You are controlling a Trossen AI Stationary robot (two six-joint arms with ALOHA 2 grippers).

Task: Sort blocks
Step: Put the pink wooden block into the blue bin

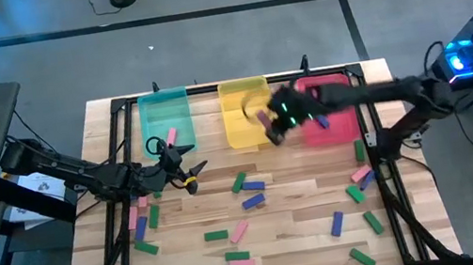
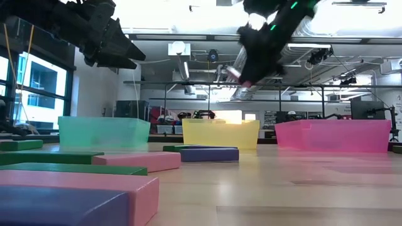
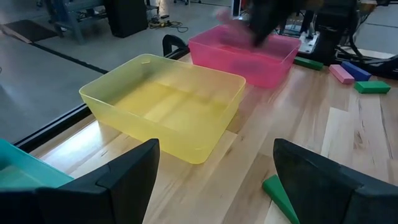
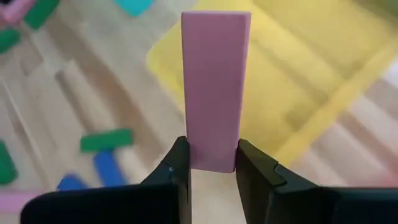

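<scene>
Pink block (image 4: 214, 87) stands clamped by its lower end in my right gripper (image 4: 211, 163). From above, that gripper (image 1: 272, 127) hangs over the yellow tray (image 1: 245, 123) at its near right corner, other blocks scattered on the table (image 1: 310, 235). At table height it (image 2: 242, 76) hovers high. My left gripper (image 3: 214, 180) spreads wide before the teal tray.
</scene>
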